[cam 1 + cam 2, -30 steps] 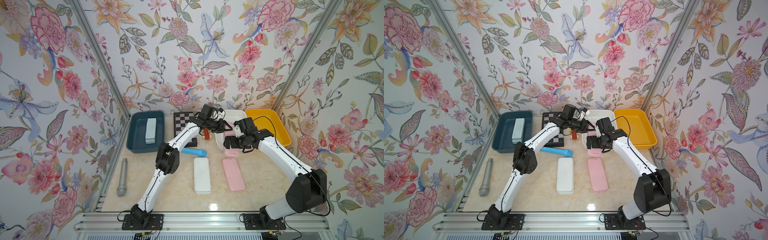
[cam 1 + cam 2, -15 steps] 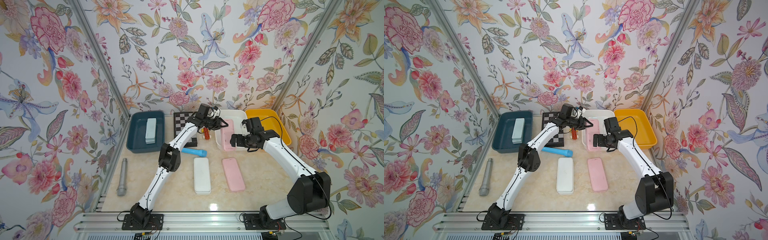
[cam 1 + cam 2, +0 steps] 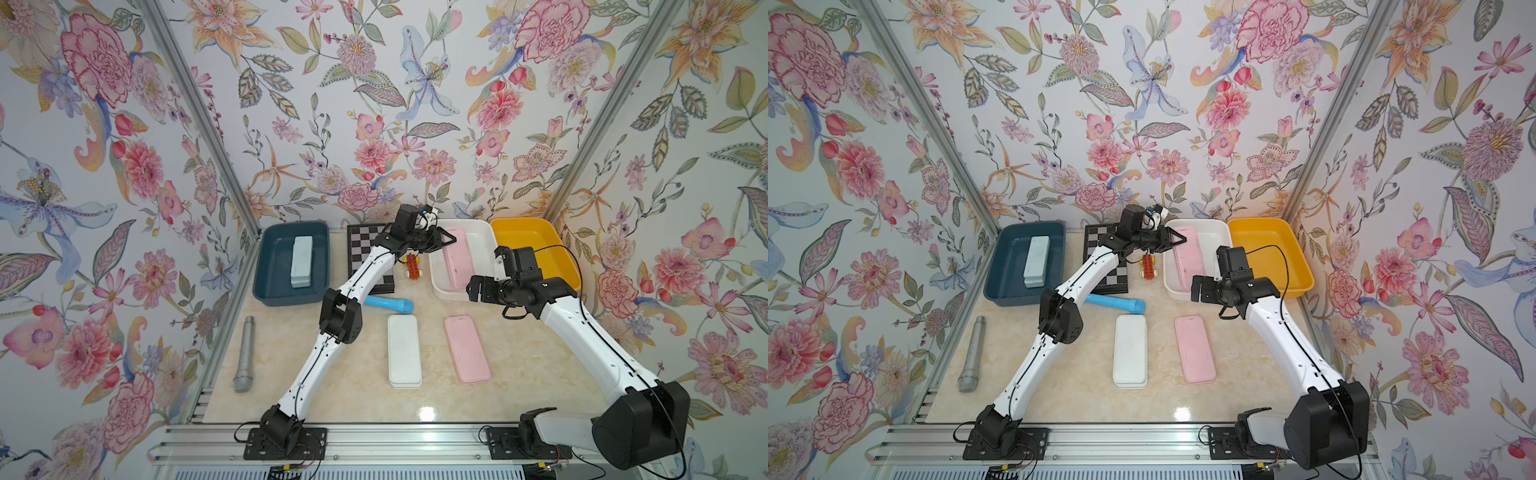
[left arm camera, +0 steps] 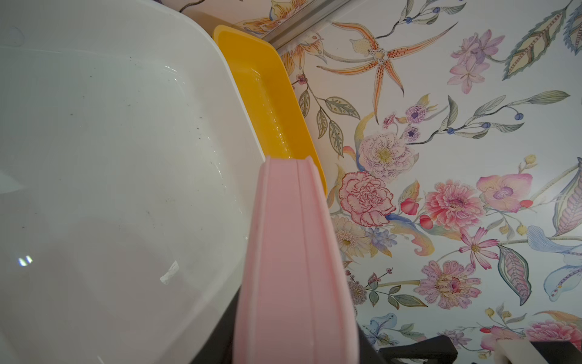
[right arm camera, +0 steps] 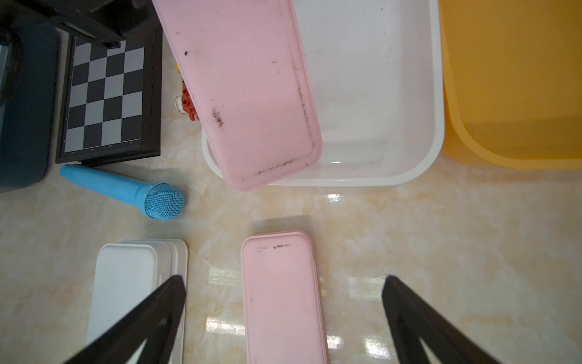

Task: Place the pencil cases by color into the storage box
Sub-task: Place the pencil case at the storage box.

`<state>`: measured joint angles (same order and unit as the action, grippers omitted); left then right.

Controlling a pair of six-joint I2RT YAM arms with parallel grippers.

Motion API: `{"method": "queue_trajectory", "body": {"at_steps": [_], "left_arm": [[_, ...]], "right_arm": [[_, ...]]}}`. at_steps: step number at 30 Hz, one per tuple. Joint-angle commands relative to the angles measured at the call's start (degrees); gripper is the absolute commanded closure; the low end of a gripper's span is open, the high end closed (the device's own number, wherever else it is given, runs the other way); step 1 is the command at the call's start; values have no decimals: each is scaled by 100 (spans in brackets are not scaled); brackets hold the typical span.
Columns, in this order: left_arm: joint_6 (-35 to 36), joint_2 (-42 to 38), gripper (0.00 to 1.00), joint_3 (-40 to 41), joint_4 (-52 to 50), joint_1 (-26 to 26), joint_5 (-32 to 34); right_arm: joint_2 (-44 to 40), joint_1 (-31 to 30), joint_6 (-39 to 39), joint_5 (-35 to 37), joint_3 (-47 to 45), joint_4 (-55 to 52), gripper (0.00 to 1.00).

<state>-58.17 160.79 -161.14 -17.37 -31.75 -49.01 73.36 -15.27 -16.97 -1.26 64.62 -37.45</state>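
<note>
Top views first: my left gripper (image 3: pixel 446 240) was clamped tight on one end of a pink pencil case (image 3: pixel 457 264), holding it over the white tray (image 3: pixel 482 232). My right gripper (image 3: pixel 471 289) sat just beside that tray's near edge, jaws spread wide and holding nothing. Another pink case (image 3: pixel 466 348) and a white case (image 3: pixel 404 350) lay flat on the table (image 3: pixel 353 382), apart from each other, and a light blue case (image 3: pixel 301 261) was in the dark blue tray (image 3: pixel 266 266).

Left wrist view: held case (image 4: pixel 296 268) edge-on, white tray (image 4: pixel 110 141) beside it, yellow tray (image 4: pixel 271 101) behind.

Right wrist view: my fingers (image 5: pixel 151 318) were wide apart above the pink case on the table (image 5: pixel 283 299), touching nothing.
</note>
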Motion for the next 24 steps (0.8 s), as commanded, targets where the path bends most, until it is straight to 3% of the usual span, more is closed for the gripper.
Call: {"method": "queue_trajectory", "body": {"at_steps": [1, 11, 13, 18, 24], "left_arm": [[-190, 327, 63, -123, 447, 30, 307], [-132, 593, 60, -101, 691, -91, 767], [-108, 617, 54, -101, 700, -112, 786], [-93, 674, 25, -84, 703, -134, 775], [-75, 701, 4, -88, 716, -126, 755]], "right_arm": [[-416, 36, -144, 150, -187, 159, 0], [-1047, 33, -248, 268, -603, 9, 0], [-1077, 33, -277, 242, -648, 18, 0], [-1141, 33, -315, 236, -718, 79, 0], [-1105, 33, -362, 153, -818, 167, 0]]}}
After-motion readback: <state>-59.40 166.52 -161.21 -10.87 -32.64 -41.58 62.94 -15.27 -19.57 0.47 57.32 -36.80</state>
